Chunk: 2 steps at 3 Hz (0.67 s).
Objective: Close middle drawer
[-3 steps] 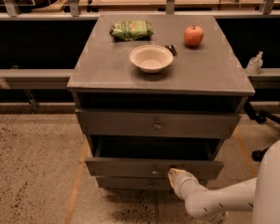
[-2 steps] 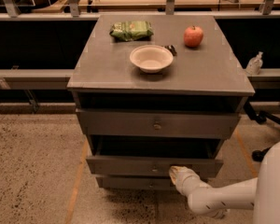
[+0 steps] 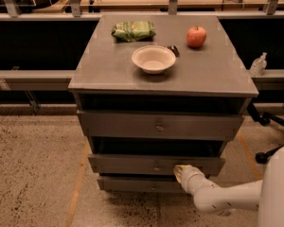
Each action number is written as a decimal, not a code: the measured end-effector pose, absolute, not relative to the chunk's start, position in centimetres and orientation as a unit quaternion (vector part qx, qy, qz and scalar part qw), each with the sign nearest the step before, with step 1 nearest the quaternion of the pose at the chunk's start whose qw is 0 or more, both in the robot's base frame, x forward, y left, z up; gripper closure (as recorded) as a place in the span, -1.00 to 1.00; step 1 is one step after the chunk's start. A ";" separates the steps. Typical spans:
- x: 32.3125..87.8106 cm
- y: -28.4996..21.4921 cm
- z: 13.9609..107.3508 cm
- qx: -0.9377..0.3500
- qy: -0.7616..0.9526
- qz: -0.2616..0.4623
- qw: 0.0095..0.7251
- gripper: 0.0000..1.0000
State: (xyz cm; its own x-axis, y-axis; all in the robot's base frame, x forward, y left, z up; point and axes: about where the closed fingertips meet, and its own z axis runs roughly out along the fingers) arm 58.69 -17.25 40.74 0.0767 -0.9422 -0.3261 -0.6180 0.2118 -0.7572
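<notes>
The grey cabinet (image 3: 109, 74) has three drawers. The middle drawer (image 3: 128, 164) stands partly pulled out, with its flat grey front and small round knob (image 3: 156, 167) forward of the cabinet body. My gripper (image 3: 180, 172) is on the end of the white arm (image 3: 217, 197), which comes in from the lower right. It rests against the middle drawer's front, just right of the knob. The top drawer (image 3: 132, 125) also sits slightly out, with a dark gap above it. The bottom drawer (image 3: 132, 185) is below.
On the cabinet top are a white bowl (image 3: 153, 59), a green bag (image 3: 133, 30), a red apple (image 3: 196, 36) and a small dark object (image 3: 173, 50). A railing and tables stand behind. A chair base (image 3: 270, 122) is at right. The floor is speckled.
The middle drawer's front has slid back a little toward the cabinet, and my gripper has moved in with it against the front.
</notes>
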 end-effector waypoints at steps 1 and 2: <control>58.7 -17.3 40.7 -0.598 0.652 -0.191 0.425 1.00; 60.0 -18.0 40.6 -0.603 0.642 -0.198 0.431 1.00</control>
State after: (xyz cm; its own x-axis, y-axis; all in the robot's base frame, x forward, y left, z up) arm 60.01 -18.02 40.64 0.0975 -0.9444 -0.3139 -0.6029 0.1950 -0.7736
